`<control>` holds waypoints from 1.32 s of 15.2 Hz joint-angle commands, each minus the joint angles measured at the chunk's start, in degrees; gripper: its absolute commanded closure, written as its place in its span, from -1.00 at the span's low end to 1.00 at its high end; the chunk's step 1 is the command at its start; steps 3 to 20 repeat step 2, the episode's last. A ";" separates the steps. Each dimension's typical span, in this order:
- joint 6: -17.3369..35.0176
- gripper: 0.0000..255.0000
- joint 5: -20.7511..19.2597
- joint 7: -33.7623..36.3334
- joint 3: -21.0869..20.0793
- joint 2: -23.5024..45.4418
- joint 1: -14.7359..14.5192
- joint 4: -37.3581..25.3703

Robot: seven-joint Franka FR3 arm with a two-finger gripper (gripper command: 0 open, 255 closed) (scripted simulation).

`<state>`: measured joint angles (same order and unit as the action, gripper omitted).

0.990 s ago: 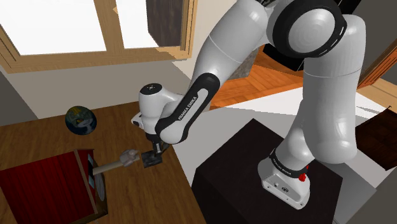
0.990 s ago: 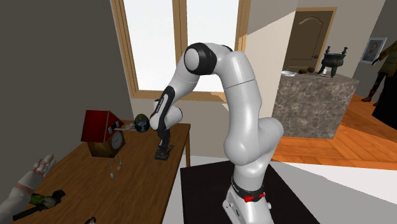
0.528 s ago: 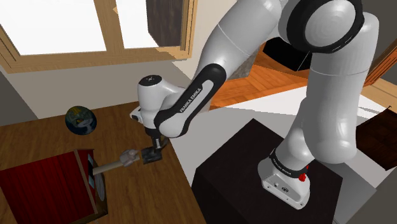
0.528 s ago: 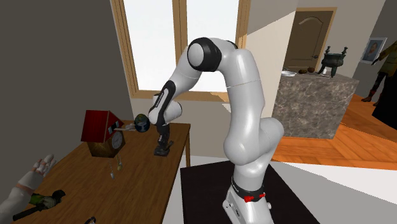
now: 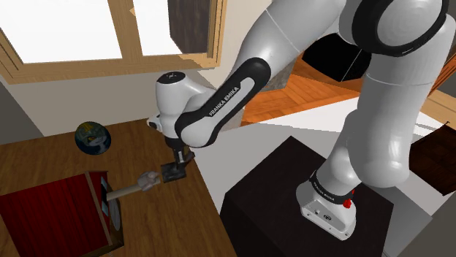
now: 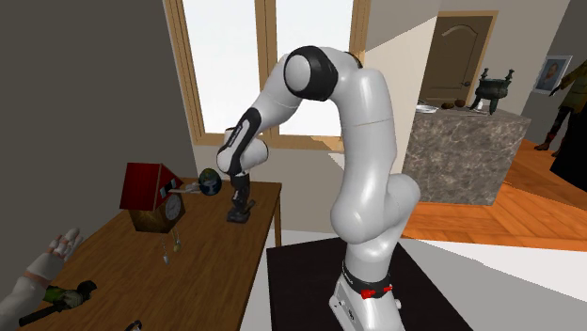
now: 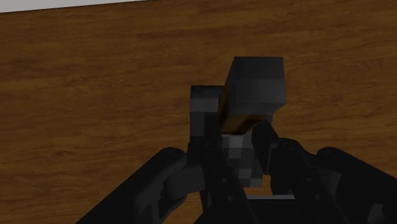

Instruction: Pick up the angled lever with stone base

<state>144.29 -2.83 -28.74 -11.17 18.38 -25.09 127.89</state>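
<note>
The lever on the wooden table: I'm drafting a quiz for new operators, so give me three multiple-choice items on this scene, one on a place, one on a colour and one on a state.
1. Where is the globe?
A. on a chair
B. on the wooden table, to the shoulder view's left of the lever
C. on the floor

2. What colour is the roof of the house-shaped clock?
A. red
B. green
C. white

3. What is the gripper doing?
A. open above the globe
B. shut on nothing
C. shut on the lever

Answers:
1 B: the globe stands on the tabletop near the wall.
2 A: the roof shows red in both exterior views.
3 C: in the wrist view the fingers clasp the lever's dark body between them.
</note>
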 commanded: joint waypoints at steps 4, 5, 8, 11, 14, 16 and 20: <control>-0.71 1.00 0.26 -0.16 -0.14 -0.89 0.11 0.17; -0.71 1.00 0.26 -0.16 -0.14 -0.89 0.11 0.17; -0.71 1.00 0.26 -0.16 -0.14 -0.89 0.11 0.17; -0.71 1.00 0.26 -0.16 -0.14 -0.89 0.11 0.17; -0.71 1.00 0.26 -0.16 -0.14 -0.89 0.11 0.17; -0.71 1.00 0.26 -0.16 -0.14 -0.89 0.11 0.17; -0.71 1.00 0.26 -0.16 -0.14 -0.89 0.11 0.17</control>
